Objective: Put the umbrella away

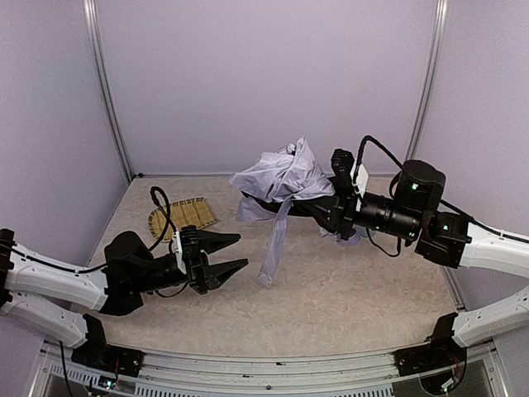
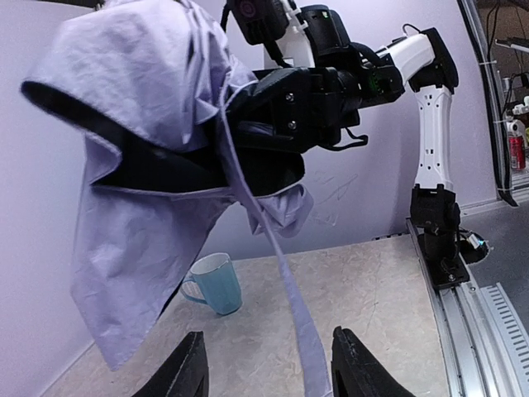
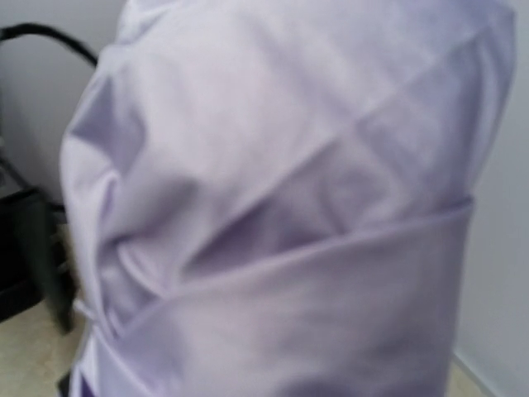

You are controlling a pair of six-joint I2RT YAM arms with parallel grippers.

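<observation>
While the woven straw tray (image 1: 183,217) lies flat on the table (image 1: 347,306) at the far left, the umbrella (image 1: 281,178) hangs in the air to the right of that tray, well clear of the tabletop. Its pale lavender canopy is crumpled and loosely gathered, with the black underside showing along the lower folds. A long fabric strap (image 1: 275,240) dangles from it toward the table, to the right of the tray. The right gripper (image 1: 332,213) reaches in from the side away from the tray and appears clamped on the umbrella. Cloth fills the right wrist view and covers the fingers, so the grip itself cannot be made out. The left gripper (image 1: 233,252) hovers just on the near-right side of the tray, its fingers (image 2: 188,372) spread apart, holding nothing and pointing at the strap. A teal mug (image 2: 216,283) stands on the table farther from the tray than the umbrella, partly behind the drooping fabric.
</observation>
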